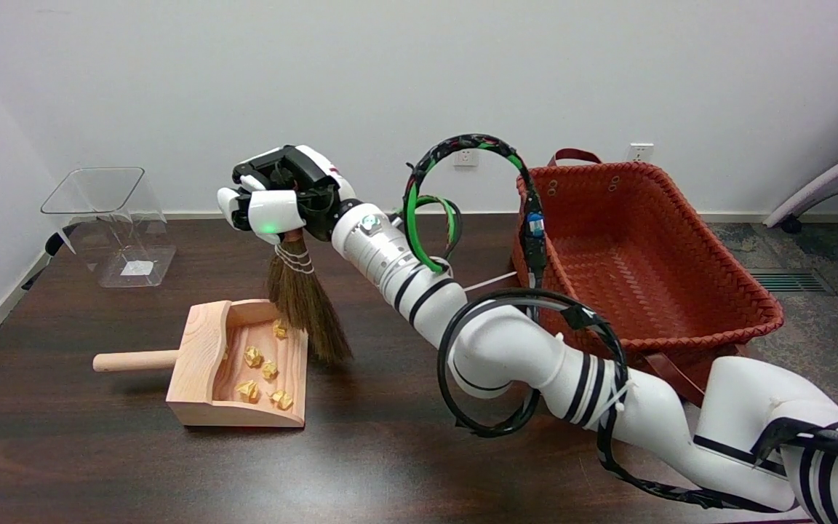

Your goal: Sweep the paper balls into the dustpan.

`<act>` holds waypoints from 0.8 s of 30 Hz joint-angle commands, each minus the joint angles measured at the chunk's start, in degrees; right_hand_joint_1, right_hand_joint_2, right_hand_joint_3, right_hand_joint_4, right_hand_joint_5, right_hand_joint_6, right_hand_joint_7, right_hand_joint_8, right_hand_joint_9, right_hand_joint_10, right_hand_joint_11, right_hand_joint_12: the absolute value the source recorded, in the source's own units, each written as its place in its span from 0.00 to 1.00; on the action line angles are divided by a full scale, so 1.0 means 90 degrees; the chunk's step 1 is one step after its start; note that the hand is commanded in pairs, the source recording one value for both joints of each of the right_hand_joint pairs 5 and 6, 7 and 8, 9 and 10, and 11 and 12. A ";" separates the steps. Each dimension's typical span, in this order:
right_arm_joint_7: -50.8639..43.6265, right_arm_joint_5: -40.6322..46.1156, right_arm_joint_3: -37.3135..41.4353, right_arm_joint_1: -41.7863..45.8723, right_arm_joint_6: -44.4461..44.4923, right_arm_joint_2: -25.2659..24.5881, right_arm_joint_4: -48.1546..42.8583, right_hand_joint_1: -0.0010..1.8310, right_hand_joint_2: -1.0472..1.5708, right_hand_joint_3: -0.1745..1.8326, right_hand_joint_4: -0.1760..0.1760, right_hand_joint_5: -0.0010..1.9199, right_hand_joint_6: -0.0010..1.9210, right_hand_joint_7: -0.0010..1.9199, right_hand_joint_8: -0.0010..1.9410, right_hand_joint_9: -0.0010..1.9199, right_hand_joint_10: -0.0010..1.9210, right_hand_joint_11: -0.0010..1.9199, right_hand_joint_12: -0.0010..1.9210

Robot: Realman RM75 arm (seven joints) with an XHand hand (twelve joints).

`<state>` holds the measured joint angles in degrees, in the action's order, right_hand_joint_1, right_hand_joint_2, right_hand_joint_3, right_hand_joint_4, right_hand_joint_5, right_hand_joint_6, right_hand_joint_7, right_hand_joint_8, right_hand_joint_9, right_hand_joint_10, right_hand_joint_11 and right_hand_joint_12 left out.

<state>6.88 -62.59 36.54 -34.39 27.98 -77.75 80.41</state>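
Inside the dustpan [201, 364] all visible paper balls [253, 356] sit, robot hand [277, 200] gripping the broom [308, 302] at its open edge, job apparently done.

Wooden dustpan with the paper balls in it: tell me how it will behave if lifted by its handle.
The wooden dustpan looks thick-walled and rigid, so it probably won't flex. Its round handle sticks out one side, so the pan may twist or dip when lifted. The paper balls lie loose near the open edge and could roll out.
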 commanded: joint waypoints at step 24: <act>-0.2733 0.0792 0.0228 -0.1309 0.0237 0.1077 0.0758 0.72 0.64 0.65 0.50 1.00 1.00 1.00 0.99 1.00 1.00 1.00 1.00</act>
<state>-7.27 -59.65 37.97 -38.98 29.16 -74.13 85.17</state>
